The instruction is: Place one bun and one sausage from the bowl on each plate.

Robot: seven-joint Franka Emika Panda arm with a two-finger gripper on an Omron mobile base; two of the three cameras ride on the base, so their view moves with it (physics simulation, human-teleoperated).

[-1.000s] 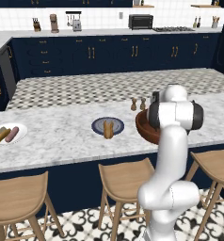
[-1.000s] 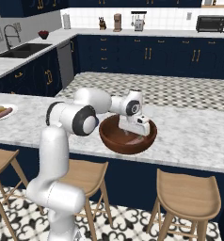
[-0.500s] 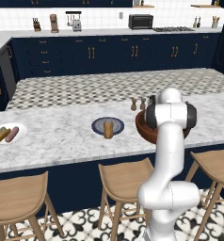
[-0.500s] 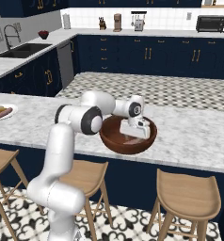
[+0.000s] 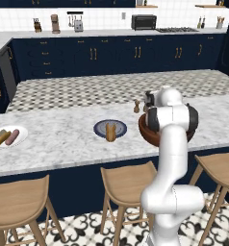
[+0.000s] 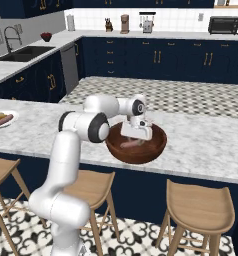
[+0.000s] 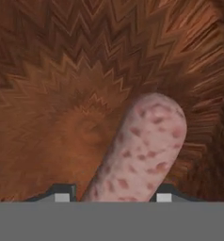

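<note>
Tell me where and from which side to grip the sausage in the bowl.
Grip the sausage across its round middle, from straight above: it lies flat on the floor of the bowl, and the high walls block a sideways approach. The tool already straddles it there.

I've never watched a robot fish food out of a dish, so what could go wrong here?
The pincer straddles the middle of the sausage, but it might still tip or slip free when lifted. It works deep inside the bowl, so the sausage could catch the wall coming out. The blue plate, holding a bun, sits close by.
</note>
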